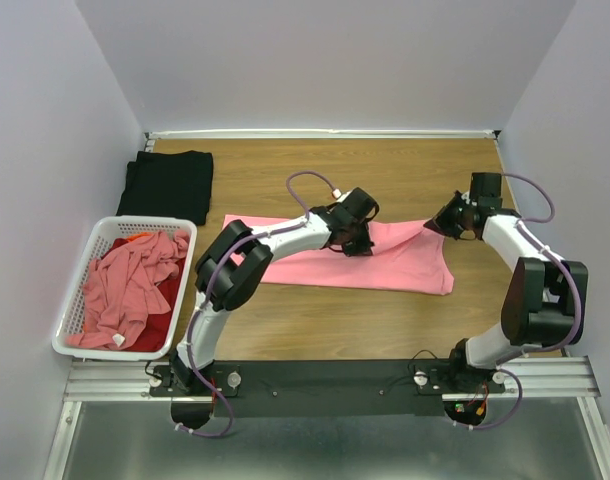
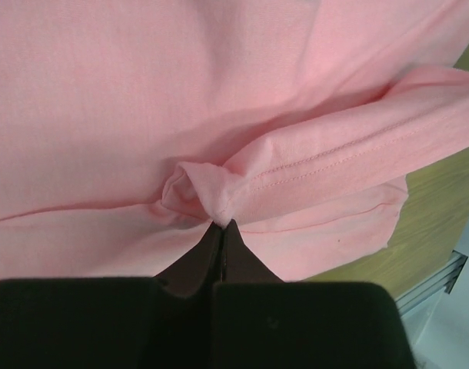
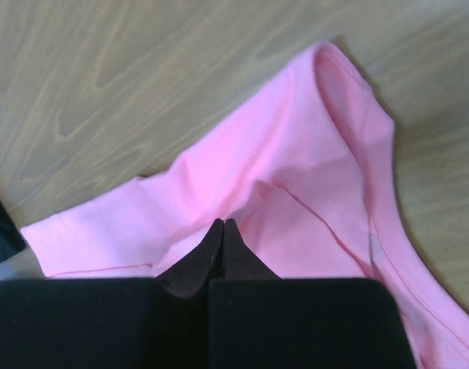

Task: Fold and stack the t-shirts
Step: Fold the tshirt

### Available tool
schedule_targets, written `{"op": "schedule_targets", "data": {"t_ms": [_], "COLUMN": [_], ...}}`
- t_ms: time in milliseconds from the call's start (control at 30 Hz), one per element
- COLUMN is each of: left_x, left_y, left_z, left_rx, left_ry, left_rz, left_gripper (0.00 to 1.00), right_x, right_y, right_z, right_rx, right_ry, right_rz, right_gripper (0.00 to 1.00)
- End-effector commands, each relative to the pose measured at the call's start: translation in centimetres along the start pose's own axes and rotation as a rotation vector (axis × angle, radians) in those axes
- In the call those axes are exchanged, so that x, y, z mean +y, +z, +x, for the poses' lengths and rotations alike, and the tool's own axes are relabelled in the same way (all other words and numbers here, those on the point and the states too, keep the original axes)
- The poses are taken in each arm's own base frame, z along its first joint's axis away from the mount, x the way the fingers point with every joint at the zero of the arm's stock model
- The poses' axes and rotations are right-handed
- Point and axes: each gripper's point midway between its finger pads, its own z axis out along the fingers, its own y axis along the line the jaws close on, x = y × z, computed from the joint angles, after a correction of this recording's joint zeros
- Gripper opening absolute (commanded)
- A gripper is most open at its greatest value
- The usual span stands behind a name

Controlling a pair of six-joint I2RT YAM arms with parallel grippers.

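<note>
My left claw [image 2: 221, 224] is pinched together on a small bunched nub of the salmon-pink soft cloth t-shirt [image 1: 395, 268], right by a stitched hem. My right claw [image 3: 223, 223] is also closed, its tips nipping a raised fold near the garment's far right corner. The shirt lies spread lengthwise across the middle of the pale wooden table [image 1: 315, 330], mostly flat, tented slightly where I hold it. A folded black cloth t-shirt [image 1: 168, 185] sits at the far left corner. The white slatted plastic basket [image 1: 81, 300] beside it holds a heap of crumpled pink and red shirts [image 1: 135, 285]. Judgement: only folded lengthwise so far on this one, most of the job ahead. Risks: left grip looks shallow, a mere tip-hold, so the cloth may slide out once lifted. I cannot tell whether either claw has one layer or two; taking only the top layer would peel the shirt open instead of folding it. The two holds sit both on the right half, so the loose left end may drag and wrinkle. Uneven lifting would skew the crease.
</note>
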Motion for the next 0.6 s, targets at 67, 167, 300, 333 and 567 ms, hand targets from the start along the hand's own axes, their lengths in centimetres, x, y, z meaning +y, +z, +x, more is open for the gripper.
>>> {"op": "schedule_targets", "data": {"t_ms": [67,167,300,333,567], "left_x": [0.0,0.2,0.6,0.7,1.6], "left_y": [-2.6,-2.7,-2.8,-2.8,-2.5], "left_z": [0.1,0.3,0.6,0.7,1.4], "left_rx": [-0.001,0.007,0.014,0.015,0.035], "left_ry": [0.035,0.042,0.046,0.046,0.049], "left_rz": [0.000,-0.004,-0.009,-0.011,-0.024], "left_gripper": [0.00,0.00,0.00,0.00,0.00], "right_x": [-3.1,-3.4,-3.7,-3.8,-5.3], "right_y": [-0.3,-0.4,-0.9,-0.9,-1.0], "right_z": [2.4,3.2,3.5,3.6,5.1], "right_rx": [0.022,0.038,0.029,0.031,0.056], "right_ry": [0.015,0.022,0.019,0.018,0.024], "right_rz": [0.087,0.088,0.092,0.095,0.128], "right_gripper": [0.01,0.01,0.01,0.01,0.01]}}
